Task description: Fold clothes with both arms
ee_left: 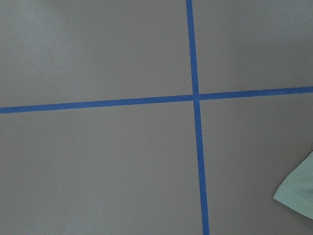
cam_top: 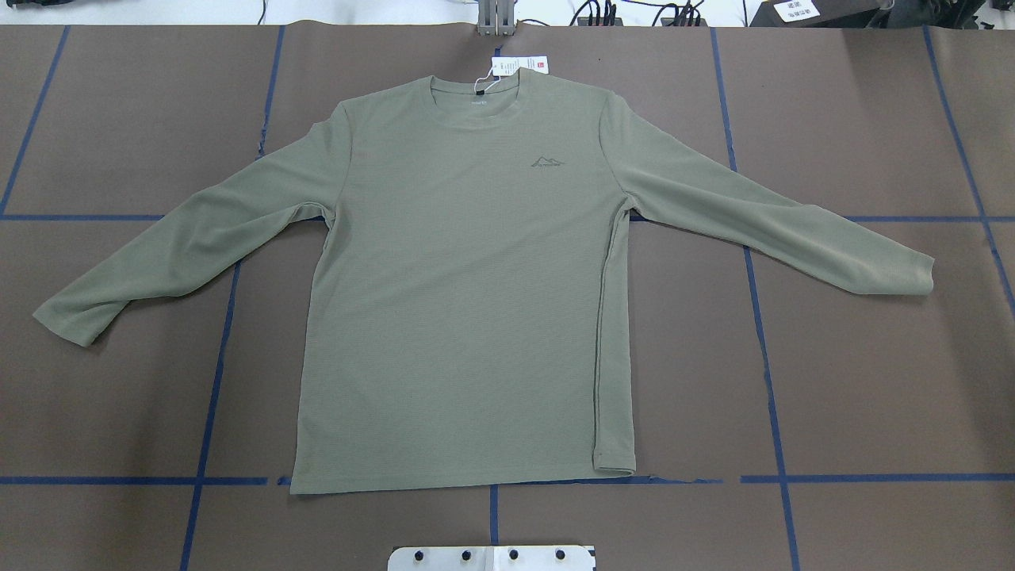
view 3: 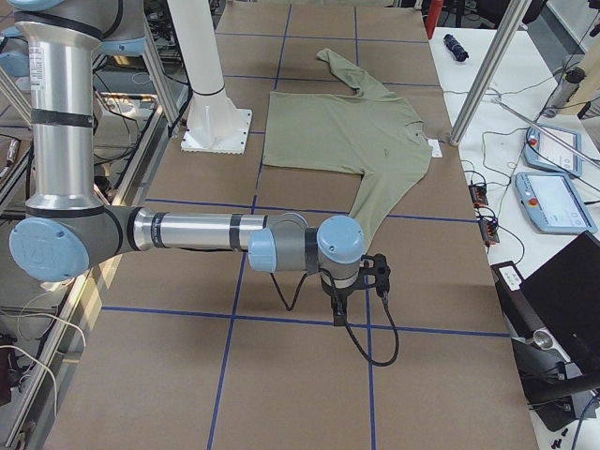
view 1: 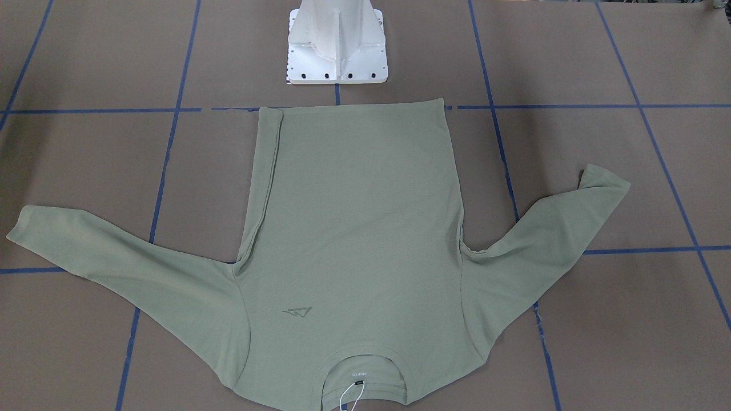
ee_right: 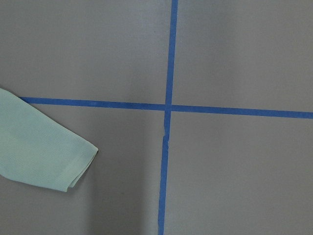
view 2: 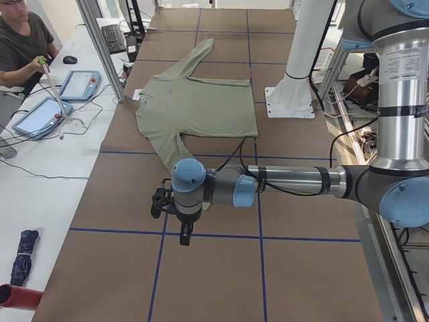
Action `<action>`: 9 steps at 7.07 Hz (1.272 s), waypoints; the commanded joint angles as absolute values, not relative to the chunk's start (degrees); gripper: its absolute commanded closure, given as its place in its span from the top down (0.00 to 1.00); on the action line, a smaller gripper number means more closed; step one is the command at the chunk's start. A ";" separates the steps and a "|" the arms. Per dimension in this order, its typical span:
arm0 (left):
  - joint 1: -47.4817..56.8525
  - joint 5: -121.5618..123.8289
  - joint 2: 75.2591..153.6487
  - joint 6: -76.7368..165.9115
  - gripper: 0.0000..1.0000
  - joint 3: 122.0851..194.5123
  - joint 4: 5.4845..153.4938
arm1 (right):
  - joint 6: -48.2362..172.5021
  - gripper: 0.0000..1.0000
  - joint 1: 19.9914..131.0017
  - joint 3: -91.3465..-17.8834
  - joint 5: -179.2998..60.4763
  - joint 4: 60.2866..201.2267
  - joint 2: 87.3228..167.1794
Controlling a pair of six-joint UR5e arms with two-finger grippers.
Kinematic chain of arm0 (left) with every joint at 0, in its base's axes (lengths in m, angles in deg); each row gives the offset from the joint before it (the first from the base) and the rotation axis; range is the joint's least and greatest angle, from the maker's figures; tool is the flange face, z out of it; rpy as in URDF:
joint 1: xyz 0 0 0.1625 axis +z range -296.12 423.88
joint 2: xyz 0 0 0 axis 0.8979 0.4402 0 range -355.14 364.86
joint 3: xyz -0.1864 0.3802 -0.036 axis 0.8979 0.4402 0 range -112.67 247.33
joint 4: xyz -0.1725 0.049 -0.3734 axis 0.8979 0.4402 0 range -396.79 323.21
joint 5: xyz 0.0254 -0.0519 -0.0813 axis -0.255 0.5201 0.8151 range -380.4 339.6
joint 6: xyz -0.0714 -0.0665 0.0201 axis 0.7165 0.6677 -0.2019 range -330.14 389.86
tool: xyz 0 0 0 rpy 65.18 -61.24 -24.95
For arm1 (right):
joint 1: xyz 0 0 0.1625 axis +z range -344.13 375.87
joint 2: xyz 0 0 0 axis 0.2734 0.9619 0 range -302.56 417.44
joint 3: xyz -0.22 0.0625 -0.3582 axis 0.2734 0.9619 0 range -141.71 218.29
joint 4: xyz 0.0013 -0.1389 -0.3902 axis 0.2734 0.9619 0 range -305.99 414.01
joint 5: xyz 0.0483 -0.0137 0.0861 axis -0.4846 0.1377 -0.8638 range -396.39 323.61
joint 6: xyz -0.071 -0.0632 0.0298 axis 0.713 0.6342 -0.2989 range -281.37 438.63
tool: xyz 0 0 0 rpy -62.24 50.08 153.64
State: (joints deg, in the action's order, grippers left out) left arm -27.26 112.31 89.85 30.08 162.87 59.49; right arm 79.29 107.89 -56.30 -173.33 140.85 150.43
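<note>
I cannot tell whether the left arm's black two-finger gripper (view 2: 184,236) is parted or pinched. It points down over the brown paper-covered table (view 2: 221,282), centre-left in the left side view, near a sleeve cuff. The right arm's black gripper (view 3: 338,314), low centre in the right side view, is just as unreadable. The sage-green long-sleeved crew-neck shirt (cam_top: 460,301) lies flat mid-frame overhead, sleeves spread. Its white hang tag (cam_top: 515,65) sits at the collar, top centre.
</note>
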 commanded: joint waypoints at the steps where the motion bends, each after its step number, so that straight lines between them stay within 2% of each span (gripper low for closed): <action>1: -27.26 112.32 89.85 29.94 1.00 162.52 59.54 | 79.25 1.00 107.89 -56.37 -173.41 140.85 150.43; 4: -27.17 112.32 90.55 30.12 1.00 162.86 60.85 | 79.42 1.00 106.06 -56.37 -173.41 139.98 149.74; 7: -25.52 112.40 95.90 30.12 1.00 162.43 65.57 | 69.98 1.00 100.71 -56.73 -173.15 131.19 149.81; 8: -23.76 112.49 95.13 30.47 1.00 162.69 66.91 | 63.84 1.00 95.72 -56.37 -172.45 124.57 149.99; 9: -23.75 113.71 95.04 30.04 1.00 163.13 67.70 | 56.91 1.00 91.41 -53.41 -166.88 110.32 152.17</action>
